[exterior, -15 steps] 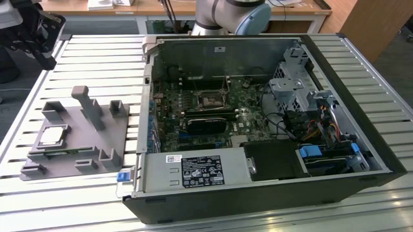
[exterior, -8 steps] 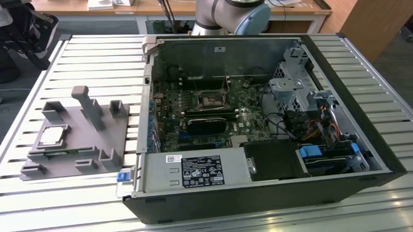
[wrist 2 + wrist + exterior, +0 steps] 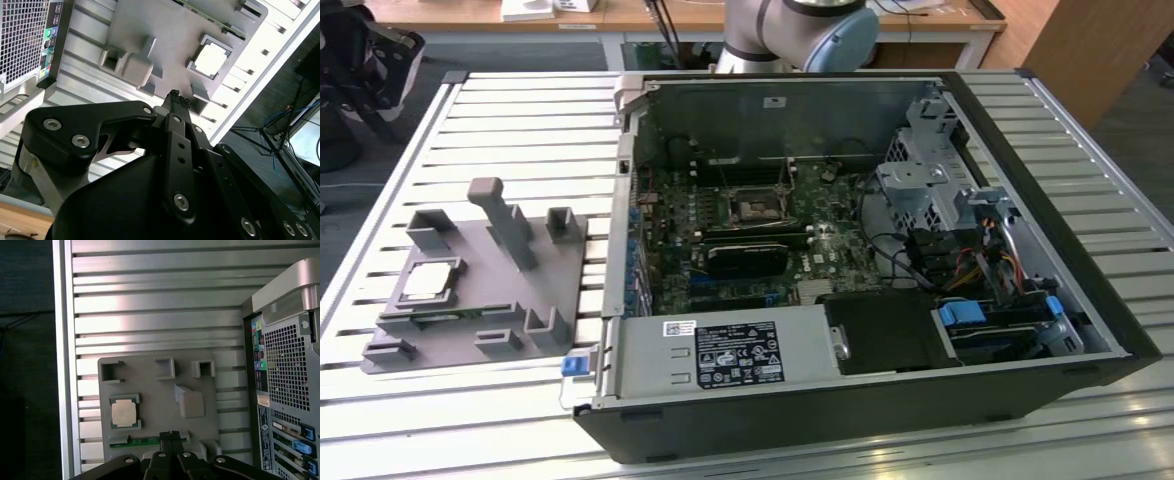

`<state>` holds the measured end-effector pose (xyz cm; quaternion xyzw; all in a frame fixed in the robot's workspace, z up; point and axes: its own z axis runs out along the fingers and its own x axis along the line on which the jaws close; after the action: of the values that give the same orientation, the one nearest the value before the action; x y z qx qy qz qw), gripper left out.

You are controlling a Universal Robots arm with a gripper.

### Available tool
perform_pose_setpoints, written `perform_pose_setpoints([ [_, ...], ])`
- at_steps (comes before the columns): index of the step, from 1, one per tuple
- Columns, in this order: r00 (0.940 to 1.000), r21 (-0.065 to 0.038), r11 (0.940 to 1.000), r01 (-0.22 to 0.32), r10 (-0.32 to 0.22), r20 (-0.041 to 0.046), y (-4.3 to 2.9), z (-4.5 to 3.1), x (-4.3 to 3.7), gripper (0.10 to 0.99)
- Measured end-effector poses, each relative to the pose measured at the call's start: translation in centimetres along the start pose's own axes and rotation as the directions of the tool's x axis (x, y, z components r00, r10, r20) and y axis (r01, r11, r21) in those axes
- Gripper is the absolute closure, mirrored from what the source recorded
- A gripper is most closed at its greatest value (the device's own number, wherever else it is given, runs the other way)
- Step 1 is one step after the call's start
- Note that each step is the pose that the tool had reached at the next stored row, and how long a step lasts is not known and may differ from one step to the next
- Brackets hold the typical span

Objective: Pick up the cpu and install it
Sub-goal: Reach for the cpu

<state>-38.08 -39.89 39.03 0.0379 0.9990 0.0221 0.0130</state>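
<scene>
The cpu [image 3: 124, 413] lies flat, metal top up, in its pocket on the grey tray [image 3: 150, 385], which sits on the slatted table at the exterior view's left of the open case [image 3: 854, 400], well apart from the socket [image 3: 757, 210] on the board inside. In both wrist views the gripper [image 3: 171, 434] hangs above the tray with its fingers pressed together on nothing, tips well above the chip and off to one side. I judge this the approach to the pick, not yet begun; grasping so thin a chip calls for parted fingers squared to its edges.
</scene>
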Motion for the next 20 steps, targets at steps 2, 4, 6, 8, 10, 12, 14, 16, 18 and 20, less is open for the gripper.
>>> perform_pose_setpoints([
  [2, 1.0000, 0.000, 1.0000, 0.000, 0.000, 0.0000, -0.02, 0.00, 0.27, 0.980],
  [4, 1.0000, 0.000, 1.0000, 0.000, 0.000, 0.0000, -0.04, -0.01, 0.56, 0.980],
  [6, 1.0000, 0.000, 1.0000, 0.000, 0.000, 0.0001, -0.07, 0.00, 0.93, 0.980],
  [8, 1.0000, 0.000, 1.0000, 0.000, 0.000, 0.0001, -0.17, -0.01, 1.56, 0.980],
  [10, 1.0000, 0.000, 1.0000, 0.000, 0.000, 0.0000, -0.26, -0.02, 2.13, 0.980],
  [12, 1.0000, 0.000, 1.0000, 0.000, 0.000, 0.0001, -0.38, -0.01, 2.63, 0.980],
  [14, 1.0000, 0.000, 1.0000, 0.000, 0.000, 0.0001, -0.53, -0.01, 3.06, 0.980],
  [16, 1.0000, 0.000, 1.0000, 0.000, 0.000, -0.0001, -0.71, -0.01, 3.37, 0.980],
  [18, 1.0000, 0.000, 1.0000, 0.000, 0.000, 0.0000, -0.88, 0.00, 3.61, 0.980],
  [20, 1.0000, 0.000, 1.0000, 0.000, 0.000, 0.0000, -1.04, 0.00, 3.73, 0.980],
])
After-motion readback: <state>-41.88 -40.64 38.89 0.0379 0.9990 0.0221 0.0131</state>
